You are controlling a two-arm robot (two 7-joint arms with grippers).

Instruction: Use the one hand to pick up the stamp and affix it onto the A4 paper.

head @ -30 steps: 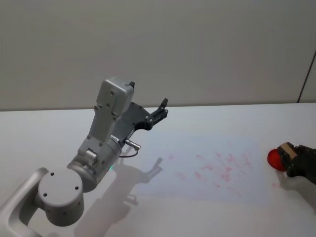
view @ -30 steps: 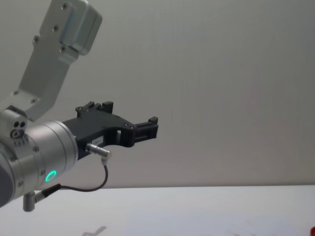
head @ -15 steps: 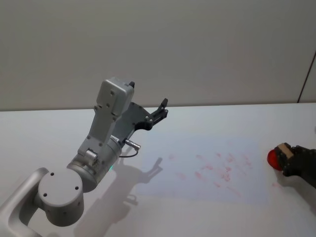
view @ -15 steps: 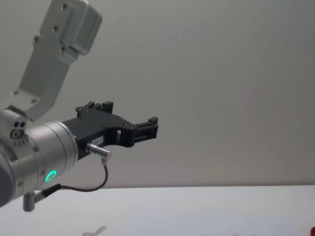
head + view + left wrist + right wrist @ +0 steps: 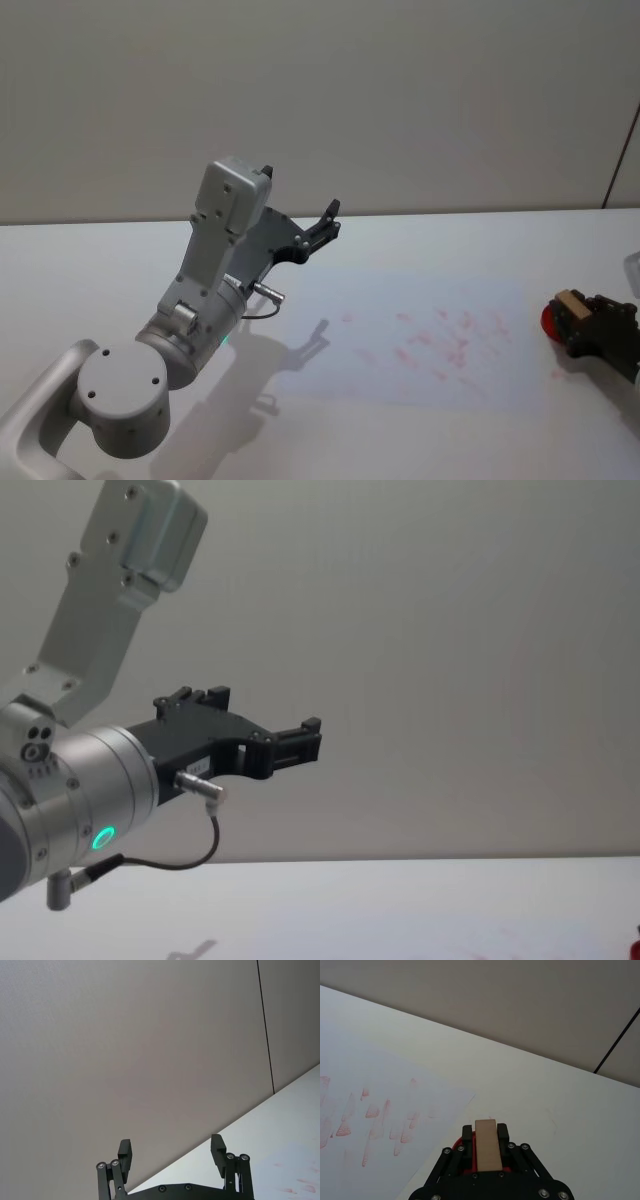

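The stamp [image 5: 571, 304] is a tan wooden block, with a separate red ink pad below; it sits just off the right edge of the A4 paper [image 5: 420, 300]. My right gripper [image 5: 582, 324] is shut on it, low over the table. The right wrist view shows the tan block of the stamp [image 5: 487, 1146] clamped between the black fingers [image 5: 466, 1133], with red showing beneath. The paper [image 5: 385, 1085] there carries several red stamp marks [image 5: 375, 1110]. My left gripper [image 5: 328, 218] is parked raised at the left, and the left gripper [image 5: 172, 1152] is open with nothing in it.
The left arm's grey links and wrist [image 5: 215, 270] stand over the table's left half. The left gripper [image 5: 298, 742] shows high above the table. The white table [image 5: 450, 240] meets a plain wall behind it.
The right gripper, still holding the stamp, has shifted slightly by the paper's right edge. The left arm has not moved.
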